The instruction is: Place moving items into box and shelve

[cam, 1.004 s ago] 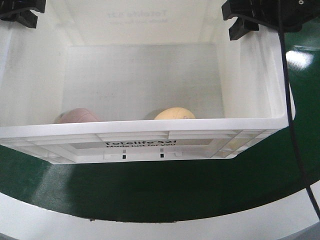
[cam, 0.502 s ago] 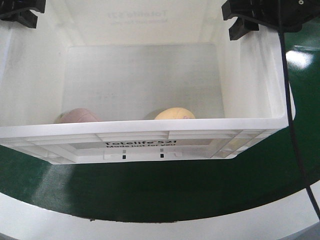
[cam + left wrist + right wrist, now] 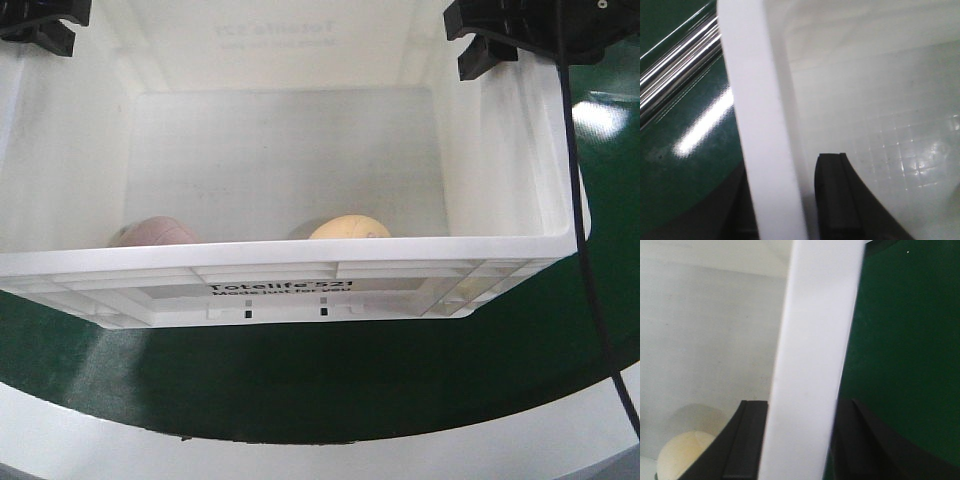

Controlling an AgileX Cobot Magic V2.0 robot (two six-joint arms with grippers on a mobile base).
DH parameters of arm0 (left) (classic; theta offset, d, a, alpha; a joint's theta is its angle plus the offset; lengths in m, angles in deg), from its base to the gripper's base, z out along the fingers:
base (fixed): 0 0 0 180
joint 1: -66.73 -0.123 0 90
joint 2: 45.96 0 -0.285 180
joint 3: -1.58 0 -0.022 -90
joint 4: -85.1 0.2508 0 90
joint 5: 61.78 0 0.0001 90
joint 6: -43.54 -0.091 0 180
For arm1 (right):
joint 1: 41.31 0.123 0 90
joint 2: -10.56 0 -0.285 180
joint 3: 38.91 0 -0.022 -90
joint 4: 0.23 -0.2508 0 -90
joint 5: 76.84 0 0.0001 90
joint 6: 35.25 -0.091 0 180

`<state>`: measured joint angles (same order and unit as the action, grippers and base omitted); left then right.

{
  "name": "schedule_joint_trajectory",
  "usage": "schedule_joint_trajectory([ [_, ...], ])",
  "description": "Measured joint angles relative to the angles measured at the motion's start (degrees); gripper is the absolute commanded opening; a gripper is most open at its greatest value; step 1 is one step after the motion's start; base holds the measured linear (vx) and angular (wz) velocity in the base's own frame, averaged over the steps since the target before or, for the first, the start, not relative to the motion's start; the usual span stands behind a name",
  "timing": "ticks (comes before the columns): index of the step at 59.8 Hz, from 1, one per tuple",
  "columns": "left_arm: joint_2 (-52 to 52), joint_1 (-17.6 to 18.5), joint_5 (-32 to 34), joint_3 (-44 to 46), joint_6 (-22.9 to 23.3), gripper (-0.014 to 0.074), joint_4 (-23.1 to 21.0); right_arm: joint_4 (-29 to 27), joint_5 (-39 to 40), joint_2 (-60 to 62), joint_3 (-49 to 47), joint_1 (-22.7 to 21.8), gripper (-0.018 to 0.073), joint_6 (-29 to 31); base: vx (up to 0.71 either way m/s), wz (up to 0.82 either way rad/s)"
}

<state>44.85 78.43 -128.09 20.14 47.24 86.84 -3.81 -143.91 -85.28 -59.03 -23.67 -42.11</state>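
**Front view.** One white box (image 3: 300, 275), open top up, printed wall "Totelife 521" facing the camera and square to the view. Long axis of the box not judgeable from this angle.
- Two moving items on the box floor against the near wall, only their tops showing over the rim.
- Pinkish-brown lump (image 3: 155, 232) at near left; yellow-tan lump (image 3: 348, 227) near the middle. Well apart.
- Yellow-tan lump broader than tall, long axis running across the view.
- Left gripper (image 3: 40, 28) at the far end of the left wall, right gripper (image 3: 485, 45) at the far end of the right wall, each straddling the rim.
- Green desk (image 3: 300, 370) with a pale curved edge below and in front of the box.
- One black cable (image 3: 590, 260) hanging down outside the right wall.

**Left wrist view.** Box rim running bottom to top between two dark fingers (image 3: 832, 200), one inside the wall and one outside. Closed onto the wall, holding nothing else. Gridded box floor to the right. Desk and chrome rails (image 3: 675, 65) to the left.

**Right wrist view.** Rim upright through the frame, fingers (image 3: 747, 440) close against either side, clamped on the box wall. Yellow-tan lump at lower left on the box floor. Green desk at right.
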Motion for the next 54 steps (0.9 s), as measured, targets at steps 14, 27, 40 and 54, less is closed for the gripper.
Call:
schedule_joint_trajectory([
  [14, 0.0, 0.0, 0.0, 0.0, 0.0, -0.0007, -0.1, 0.0, 0.0, 0.0, 0.0, 0.0, -0.0005, 0.0, 0.00, 0.02],
  [27, 0.0, 0.0, 0.0, 0.0, 0.0, -0.0007, -0.1, 0.0, 0.0, 0.0, 0.0, 0.0, -0.0005, 0.0, -0.01, 0.04],
  [40, 0.0, 0.0, 0.0, 0.0, 0.0, -0.0007, -0.1, 0.1, 0.0, 0.0, 0.0, 0.0, -0.0005, 0.0, -0.02, 0.07],
  [54, 0.0, 0.0, 0.0, 0.0, 0.0, -0.0007, -0.1, 0.2, 0.0, 0.0, 0.0, 0.0, -0.0005, 0.0, -0.02, 0.10],
])
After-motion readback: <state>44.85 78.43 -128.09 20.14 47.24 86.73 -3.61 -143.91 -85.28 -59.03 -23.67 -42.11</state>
